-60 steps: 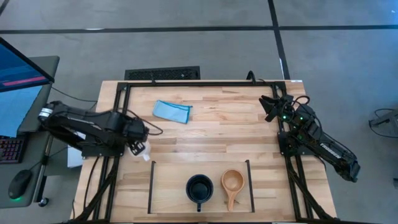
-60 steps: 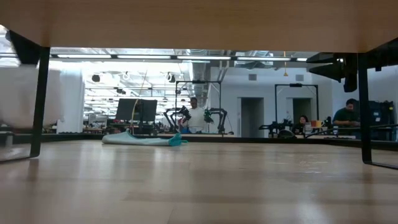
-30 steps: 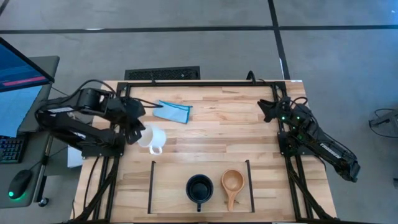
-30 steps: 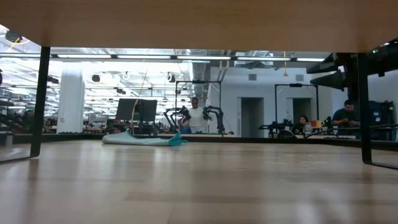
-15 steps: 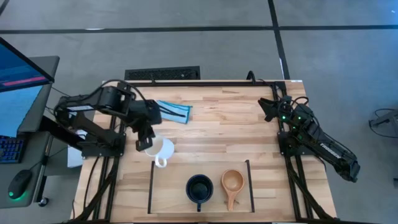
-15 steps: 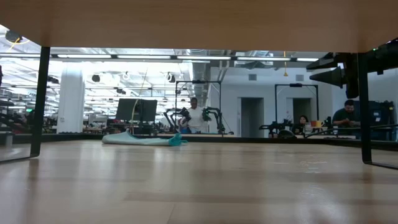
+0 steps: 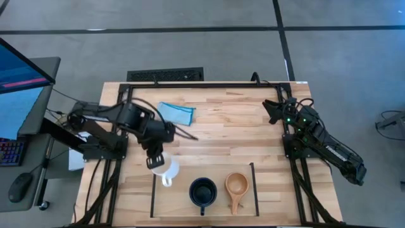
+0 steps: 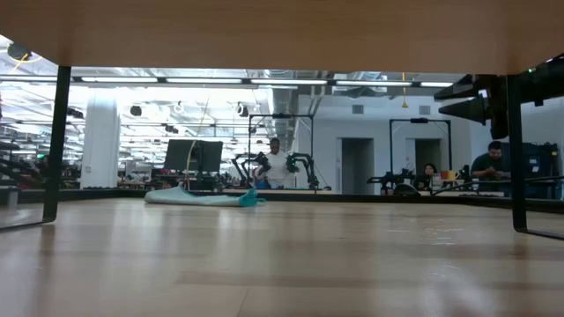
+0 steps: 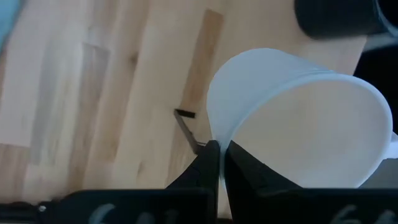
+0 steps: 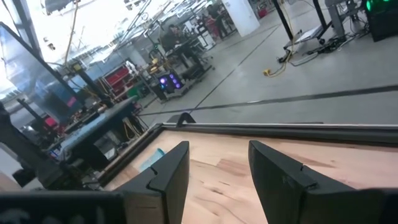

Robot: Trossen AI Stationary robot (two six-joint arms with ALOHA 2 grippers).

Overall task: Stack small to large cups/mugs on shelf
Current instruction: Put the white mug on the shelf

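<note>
The white mug [image 7: 163, 169] is plain and glossy, with a small loop handle pointing toward the near edge of the desk [image 7: 228, 133]. The left gripper [image 7: 156, 159] holds it by the rim, over the left end of the shelf [image 7: 154, 190] and just above the left rail. On the shelf, the dark mug [image 7: 202, 192] sits in the middle and the tan wooden cup [image 7: 236, 185] just to its right, both handles pointing toward the near edge.

The left wrist view gives what the high view cannot — the jaws pinched tight on the thin wall of the white mug [image 9: 298, 124], one finger [image 9: 202, 168] outside and the other inside, the mug tipped so its open mouth faces the camera.

The right gripper [image 7: 273, 109] waits at the far right edge of the desk; its wrist view shows its jaws spread apart with nothing between them [image 10: 217, 162]. A folded light-blue cloth [image 7: 175, 113] lies at the far left of the desk — the low view shows it as a flat heap [image 8: 204, 197].
</note>
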